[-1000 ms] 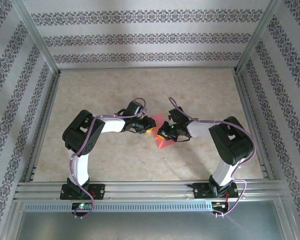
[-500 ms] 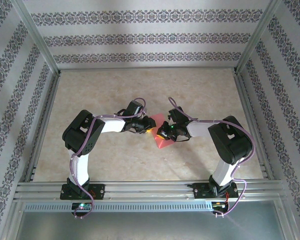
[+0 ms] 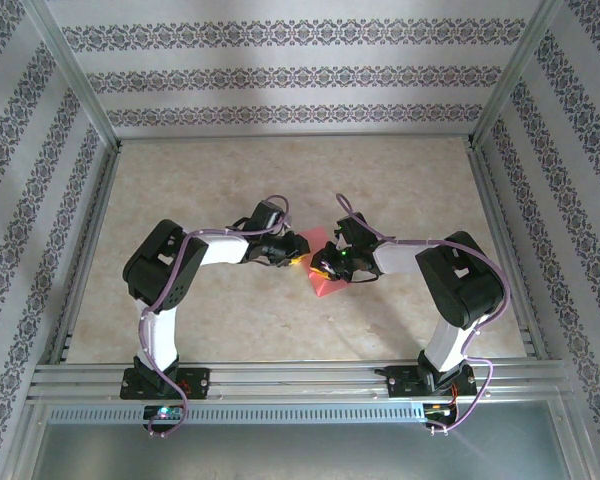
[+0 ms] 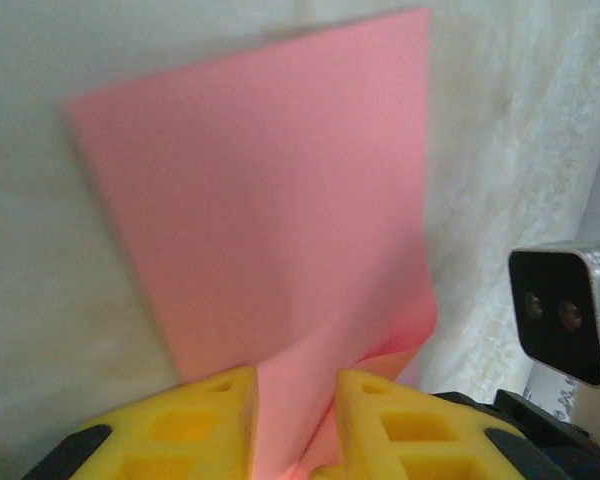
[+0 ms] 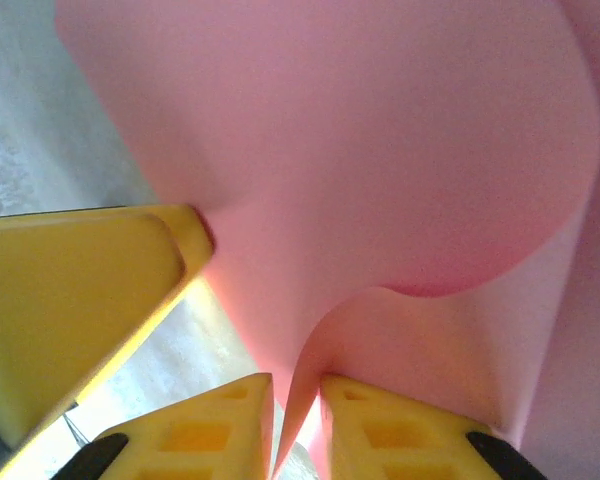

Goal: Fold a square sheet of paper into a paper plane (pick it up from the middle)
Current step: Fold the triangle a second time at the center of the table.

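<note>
Nearest, a ribbed aluminium rail [image 3: 300, 378] carries both bases. The white-and-black arms [image 3: 165, 270] bend inward to meet over the middle of the bench [image 3: 280, 170], a matt, cream, stone-patterned slab. There the left claw [image 4: 295, 390] shows two yellow plastic fingers [image 4: 205, 425] with square cut-outs. The square sheet of paper [image 4: 280, 230] runs up from between them: thin, smooth and pink-red, with a soft ridge rising from there and straight, slightly blurred outer edges. This claw is part open around the sheet, not yet clamped on it. The right claw [image 5: 295, 400] has the same yellow fingers, with a pinched-up fold of the sheet in the narrow slot between its tips; whether it squeezes the paper or merely flanks it I cannot tell. From the right wrist the paper bulges in a rounded curve that covers most of what lies beyond, and one finger of the left claw touches it on the left. From above, the two claws hide much of the sheet: a pink corner pokes out toward the bases, and another patch shows between the claws. Farthest, walls [image 3: 300, 75] papered in lilac floral bands close the cell.
</note>
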{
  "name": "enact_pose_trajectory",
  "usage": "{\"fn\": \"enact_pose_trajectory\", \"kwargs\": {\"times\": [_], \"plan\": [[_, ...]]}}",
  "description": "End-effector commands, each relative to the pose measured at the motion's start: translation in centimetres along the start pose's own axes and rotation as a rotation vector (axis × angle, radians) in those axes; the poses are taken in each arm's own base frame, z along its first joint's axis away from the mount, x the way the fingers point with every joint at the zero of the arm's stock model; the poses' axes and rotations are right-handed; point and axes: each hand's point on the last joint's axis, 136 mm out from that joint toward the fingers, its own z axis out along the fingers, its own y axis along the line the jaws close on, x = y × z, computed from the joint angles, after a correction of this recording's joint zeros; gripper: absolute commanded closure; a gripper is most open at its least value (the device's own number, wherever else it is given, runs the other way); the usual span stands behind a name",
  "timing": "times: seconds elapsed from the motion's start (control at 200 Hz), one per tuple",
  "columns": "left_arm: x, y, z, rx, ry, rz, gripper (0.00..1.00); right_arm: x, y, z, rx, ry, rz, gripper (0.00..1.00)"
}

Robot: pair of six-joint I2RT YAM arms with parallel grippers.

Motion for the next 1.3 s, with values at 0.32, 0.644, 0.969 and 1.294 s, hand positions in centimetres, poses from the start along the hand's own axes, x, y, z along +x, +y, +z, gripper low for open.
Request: {"fn": "enact_pose_trajectory", "kwargs": {"times": [0.32,0.644,0.969,1.294], "plan": [[-3.5,2.6,-5.5,-0.084,-0.128,-0.053,0.72,1.1,-3.0,0.9,0.097,0.045,0.033,0.59],[-2.7,1.7,-5.2,-0.054,-0.104,-0.047,0.72,1.1,-3.6,1.0,0.107,0.050,0.040,0.64],[0.0,-0.4,-3.7,-0.016,-0.040,-0.028,0.73,1.4,-4.8,1.1,0.145,0.058,0.040,0.87],[3.2,-1.7,-0.7,-0.030,0.043,0.009,0.84,1.8,-5.6,1.0,0.179,0.071,0.045,0.96]]}}
